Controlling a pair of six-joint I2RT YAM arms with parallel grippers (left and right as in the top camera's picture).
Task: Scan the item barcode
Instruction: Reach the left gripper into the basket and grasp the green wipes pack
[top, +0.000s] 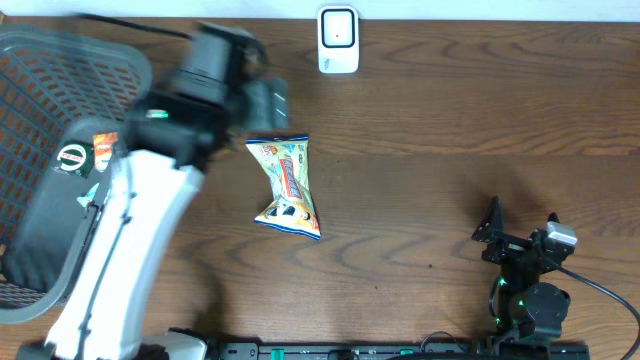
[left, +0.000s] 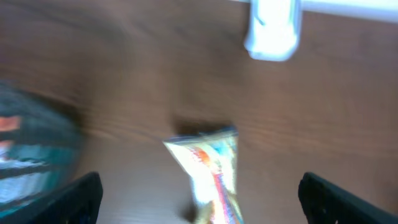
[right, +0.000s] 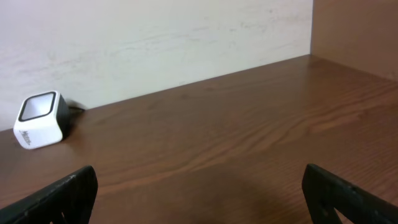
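Hovering wide open at 11 o'clock of the snack packet (top: 288, 185), the left hand (left: 199, 190) should pinch its waist and face the barcode to the scanner (top: 338, 40); the right hand (right: 199, 183) is open.

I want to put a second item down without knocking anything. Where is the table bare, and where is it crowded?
Bare wood lies right of the white box-shaped scanner, along the far edge, and between the crinkled yellow snack packet and the black right arm. The left side is crowded: grey plastic mesh basket and white left arm.
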